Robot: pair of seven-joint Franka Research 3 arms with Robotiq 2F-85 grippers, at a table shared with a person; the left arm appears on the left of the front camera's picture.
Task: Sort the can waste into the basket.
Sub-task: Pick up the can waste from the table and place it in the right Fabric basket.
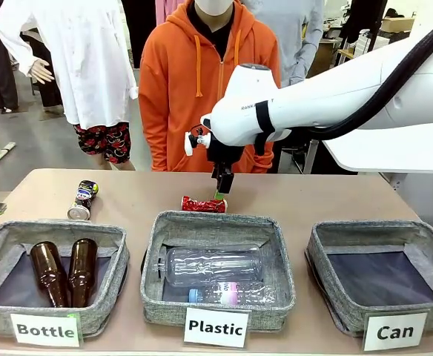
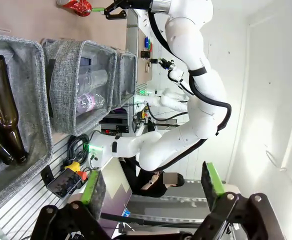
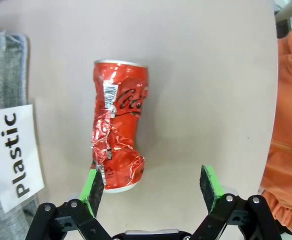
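Observation:
The crushed red can (image 1: 204,204) lies on its side on the table behind the middle basket. My right gripper (image 1: 222,185) hangs just above the can's right end, pointing down. In the right wrist view the right gripper (image 3: 152,186) is open, and the red can (image 3: 117,135) lies with its near end against the left finger, mostly outside the gap. The black can (image 1: 83,199) lies at the far left of the table. The "Can" basket (image 1: 372,228) stands at the front right with nothing in it. My left gripper (image 2: 153,185) is open and holds nothing, off the table's side.
The "Plastic" basket (image 1: 216,222) with clear bottles (image 1: 213,265) sits right in front of the red can. The "Bottle" basket (image 1: 53,226) holds two brown bottles (image 1: 64,271). A person in an orange hoodie (image 1: 202,81) stands at the far edge.

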